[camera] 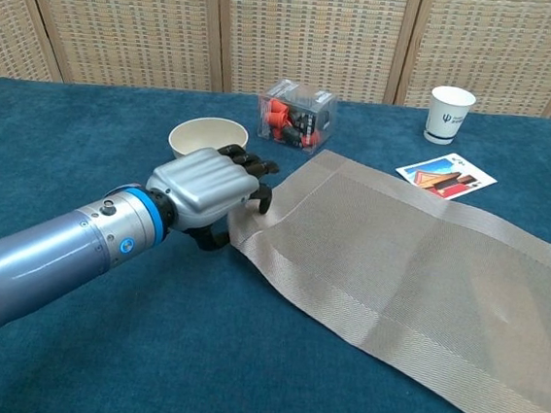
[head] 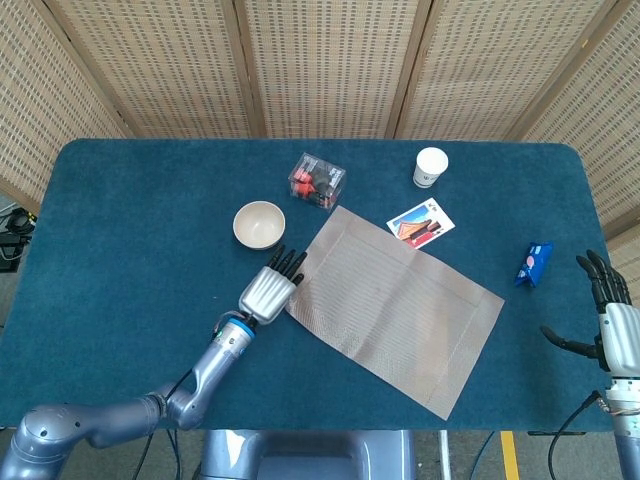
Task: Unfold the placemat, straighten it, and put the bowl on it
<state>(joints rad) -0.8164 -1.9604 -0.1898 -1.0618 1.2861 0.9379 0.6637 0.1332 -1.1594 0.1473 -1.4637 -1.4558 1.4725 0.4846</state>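
Placemat, grey woven, lies unfolded and skewed on the blue table; its near-left corner is lifted and puckered where the left hand grips it, thumb tucked beneath the edge and largely hidden. Chest view cuts off the mat's right and lower edges. Bowl, cream, stands on the cloth just beyond the left hand, apart from the mat. Right hand shows only in the head view, at the table's right edge, fingers spread and holding nothing. Clear plastic box holds red and black items too small to identify. Paper cup, printed card and blue packet lie further right.
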